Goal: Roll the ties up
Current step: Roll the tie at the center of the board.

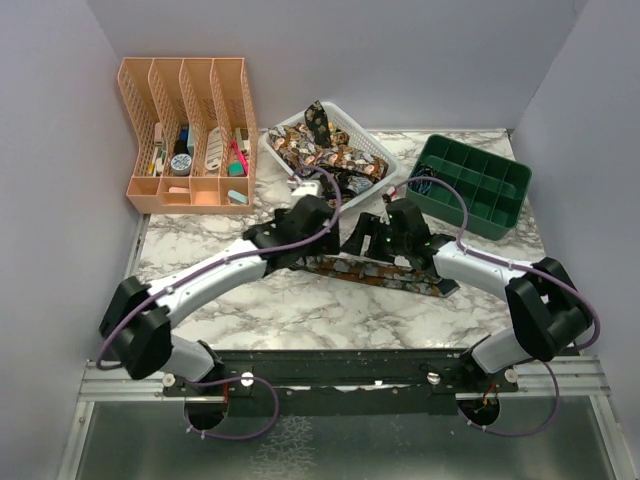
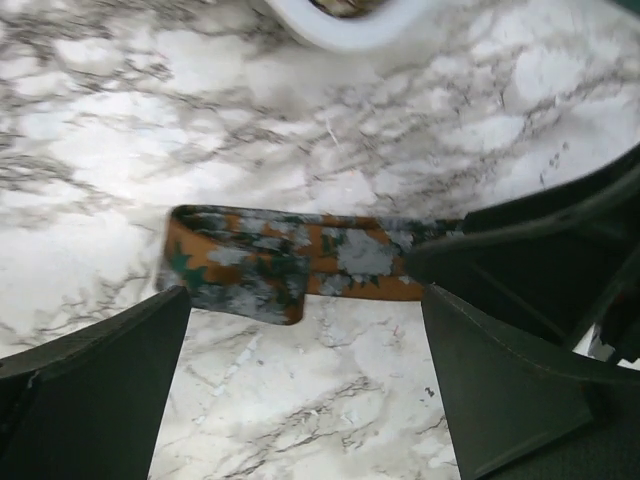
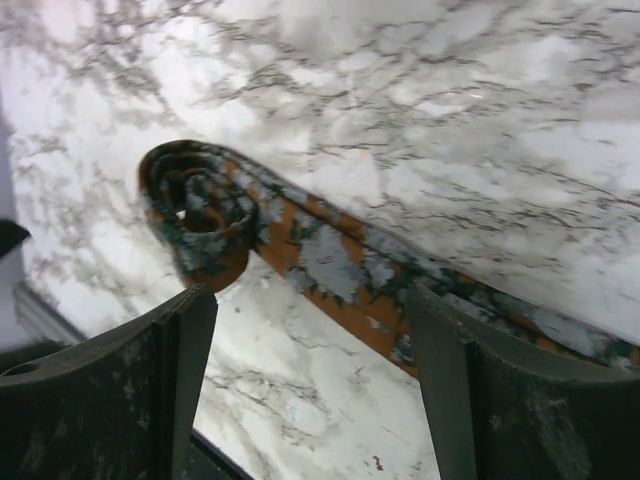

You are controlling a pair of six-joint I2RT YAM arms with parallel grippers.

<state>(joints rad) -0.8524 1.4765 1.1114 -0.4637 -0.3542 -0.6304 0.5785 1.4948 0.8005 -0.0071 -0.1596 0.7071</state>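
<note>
Hovering wide open and empty, left gripper (image 2: 305, 300) and right gripper (image 3: 310, 295) straddle the paisley tie (image 2: 290, 255), flat just before the white basket (image 1: 385, 165). It looks soft, limp and light; I'd pinch its curled end.

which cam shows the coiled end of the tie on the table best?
Right wrist: the tie's coiled end is close up and unobstructed, with the spiral clearly visible. Top external shows the tie only as a strip largely hidden under both arms, and the coil can't be made out. Left wrist shows the curled end too, looped back over the strip, but the spiral is less clear.
</note>
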